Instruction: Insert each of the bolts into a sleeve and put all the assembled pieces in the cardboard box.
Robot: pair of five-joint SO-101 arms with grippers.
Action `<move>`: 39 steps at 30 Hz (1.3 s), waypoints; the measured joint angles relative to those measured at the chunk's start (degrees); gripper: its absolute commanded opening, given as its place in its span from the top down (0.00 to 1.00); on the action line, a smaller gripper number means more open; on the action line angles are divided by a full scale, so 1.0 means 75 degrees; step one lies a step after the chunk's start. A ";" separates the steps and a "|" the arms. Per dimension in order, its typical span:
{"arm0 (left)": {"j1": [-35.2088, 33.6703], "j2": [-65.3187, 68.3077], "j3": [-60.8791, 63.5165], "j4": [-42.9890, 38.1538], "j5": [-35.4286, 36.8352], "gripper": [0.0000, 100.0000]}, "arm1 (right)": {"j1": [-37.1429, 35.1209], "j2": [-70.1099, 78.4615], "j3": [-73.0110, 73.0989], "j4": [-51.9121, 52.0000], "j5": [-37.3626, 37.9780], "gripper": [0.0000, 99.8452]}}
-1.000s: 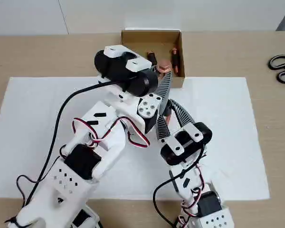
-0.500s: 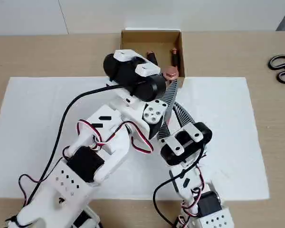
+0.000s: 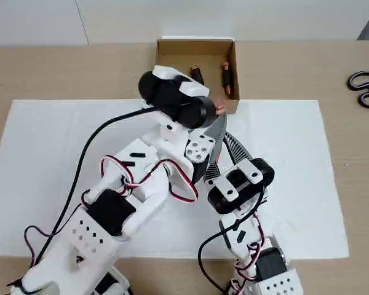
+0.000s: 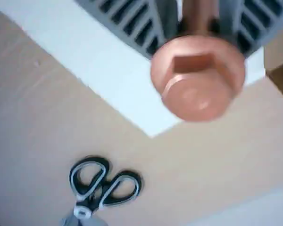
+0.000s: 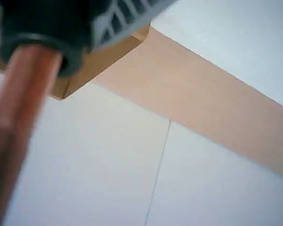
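Copper-coloured metal, hex-headed: the bolt [image 4: 198,75] is held off the table [image 3: 61,67], its head just beside the near right corner of the cardboard box [image 3: 195,43], above the far edge of the white sheet [image 3: 283,160]. Its shank runs toward the near side as a long bare length into a dark sleeve.

Grip state. The left gripper [image 4: 198,16] is pressed together on the shank directly behind the head, with one ribbed finger [image 4: 127,21] on each side. The right gripper [image 3: 220,136] appears to pinch the sleeve. One ribbed finger [image 5: 127,14] lies across it in the right wrist view and the opposing one is hidden, so this is a reading, not a certainty.

Handling, as judged from where I stand.
- Bolt: rigid, dense for its bulk and smooth, so likely to slide or pivot between flexible fingers. It is not fragile. Take hold on the shank close under the head, where the flange acts as a stop.
- Sleeve: probably a loose fit. Expect it to slip along the shank if the piece is tipped head-up. Hold across the sleeve, or keep the piece level when carrying.

Surroundings. Assembled pieces [image 3: 227,78] lie inside the box, one by its right wall and another [image 3: 197,74] nearer the middle. Scissors [image 3: 366,88] lie well apart at the far right of the table.
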 measured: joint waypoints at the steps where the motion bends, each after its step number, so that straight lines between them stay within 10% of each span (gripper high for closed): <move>1: 0.0000 0.0000 0.0000 0.0000 0.0000 0.99 | 0.0000 0.0000 0.0000 0.0000 0.0000 1.00; 15: -0.0117 0.0000 0.0059 0.1032 -0.0797 0.82 | -0.0012 0.0012 0.0000 0.0000 0.0000 1.00; 39: -0.1149 -0.0012 -0.0668 0.1242 -0.0832 0.82 | 0.0059 -0.0012 0.0000 0.0000 0.0000 1.00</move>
